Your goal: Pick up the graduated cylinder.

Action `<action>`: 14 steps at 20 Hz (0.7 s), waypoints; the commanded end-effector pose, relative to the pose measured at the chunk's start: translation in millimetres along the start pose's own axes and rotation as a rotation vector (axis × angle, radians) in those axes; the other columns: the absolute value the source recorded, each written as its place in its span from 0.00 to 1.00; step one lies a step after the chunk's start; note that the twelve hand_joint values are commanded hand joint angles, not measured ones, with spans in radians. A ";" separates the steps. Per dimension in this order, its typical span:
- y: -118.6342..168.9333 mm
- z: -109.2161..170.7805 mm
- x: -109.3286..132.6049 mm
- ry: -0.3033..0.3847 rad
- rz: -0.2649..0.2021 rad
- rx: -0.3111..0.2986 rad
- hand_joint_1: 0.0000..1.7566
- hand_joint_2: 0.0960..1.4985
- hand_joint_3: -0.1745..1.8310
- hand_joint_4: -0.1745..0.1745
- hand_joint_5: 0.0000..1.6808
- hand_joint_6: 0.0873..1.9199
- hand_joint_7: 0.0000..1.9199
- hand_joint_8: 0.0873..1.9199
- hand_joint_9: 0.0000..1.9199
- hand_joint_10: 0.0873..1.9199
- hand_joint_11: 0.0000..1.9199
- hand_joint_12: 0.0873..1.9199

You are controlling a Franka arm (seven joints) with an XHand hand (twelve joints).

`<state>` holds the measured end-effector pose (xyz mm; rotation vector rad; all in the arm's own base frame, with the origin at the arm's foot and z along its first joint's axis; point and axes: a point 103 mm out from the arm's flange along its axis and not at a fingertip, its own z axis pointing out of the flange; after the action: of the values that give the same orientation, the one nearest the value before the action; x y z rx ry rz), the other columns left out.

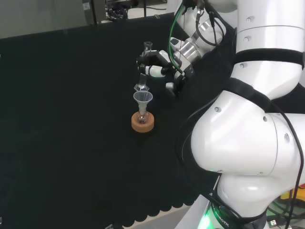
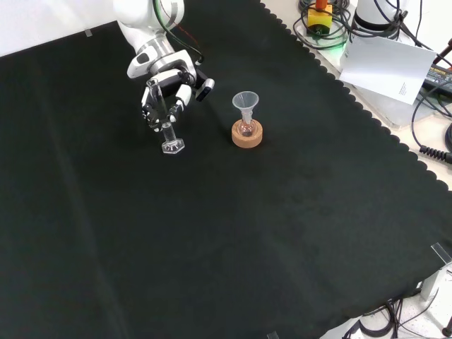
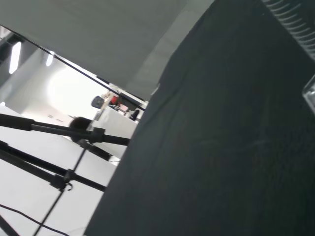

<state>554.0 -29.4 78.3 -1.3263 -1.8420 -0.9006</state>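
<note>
The hand (image 2: 164, 99) has its fingers curled round the middle of the graduated cylinder (image 2: 170, 133), which stands at about nine o'clock from the cork ring (image 2: 247, 135) in the front view. Its hexagonal foot sits at or just above the surface (image 2: 226, 240); which, I cannot tell. It is thin, clear, light and likely slippery and breakable; a mid-tube grip, kept upright, suits it.
</note>
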 end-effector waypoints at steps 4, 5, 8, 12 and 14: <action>-4.4 -31.5 20.7 -0.271 -0.013 0.049 0.71 0.76 0.09 0.00 0.53 0.58 0.48 0.57 0.64 0.12 0.56 0.42; -5.9 -35.9 23.2 -0.288 -0.013 0.052 0.71 0.76 0.09 0.00 0.53 0.58 0.48 0.57 0.64 0.12 0.56 0.42; -12.6 -50.1 32.9 -0.349 -0.010 0.078 0.71 0.75 0.09 0.00 0.53 0.57 0.48 0.56 0.65 0.11 0.57 0.42; -27.3 -67.0 49.1 -0.415 0.004 0.113 0.71 0.75 0.09 0.00 0.53 0.57 0.48 0.56 0.65 0.11 0.57 0.42; -36.6 -74.6 57.2 -0.444 0.012 0.125 0.71 0.75 0.09 0.00 0.54 0.56 0.48 0.56 0.65 0.11 0.57 0.42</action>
<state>538.9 -56.8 139.5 -1.4795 -2.1187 -0.6383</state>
